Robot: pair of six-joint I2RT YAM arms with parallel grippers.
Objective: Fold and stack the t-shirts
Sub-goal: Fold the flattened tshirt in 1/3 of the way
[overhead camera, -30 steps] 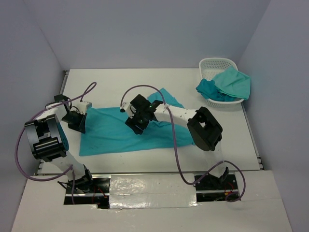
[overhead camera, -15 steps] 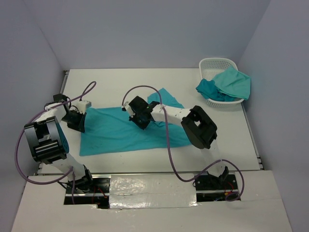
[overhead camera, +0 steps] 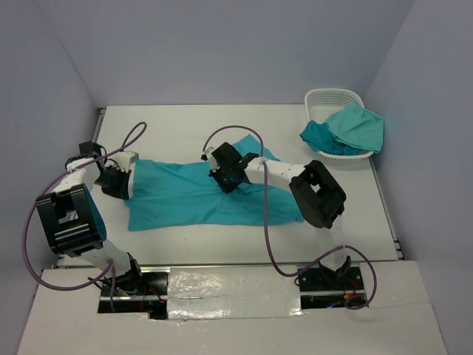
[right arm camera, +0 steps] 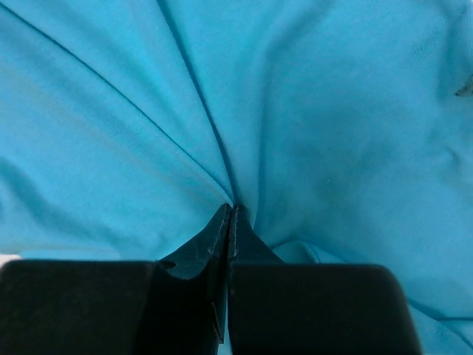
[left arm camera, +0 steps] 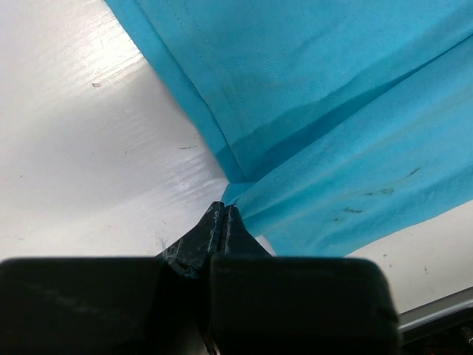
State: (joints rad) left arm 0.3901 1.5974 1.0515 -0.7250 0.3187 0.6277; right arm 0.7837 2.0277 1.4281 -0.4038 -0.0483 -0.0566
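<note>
One turquoise t-shirt [overhead camera: 185, 201] lies spread across the middle of the white table [overhead camera: 170, 126]. My left gripper [overhead camera: 127, 184] is at the shirt's left end. The left wrist view shows it [left arm camera: 224, 208] shut on a corner of the cloth [left arm camera: 332, 111], just over the bare table. My right gripper [overhead camera: 226, 180] is over the shirt's upper middle. In the right wrist view it [right arm camera: 230, 209] is shut on a pinch of the fabric [right arm camera: 318, 111], and creases fan out from the tips. Two more t-shirts, a greener one [overhead camera: 360, 126] and a darker one [overhead camera: 319, 137], hang out of the basket.
The white lattice basket [overhead camera: 334, 97] stands at the back right corner, against the right wall. Purple cables [overhead camera: 260, 222] loop from both arms over the table. The right arm's black elbow [overhead camera: 318, 194] hangs above the shirt's right end. Grey walls close in three sides.
My right gripper has closed on the shirt and shifted right and towards the back. The shirt has slid slightly right and its top edge has bunched. The left gripper has stayed shut on the cloth.
</note>
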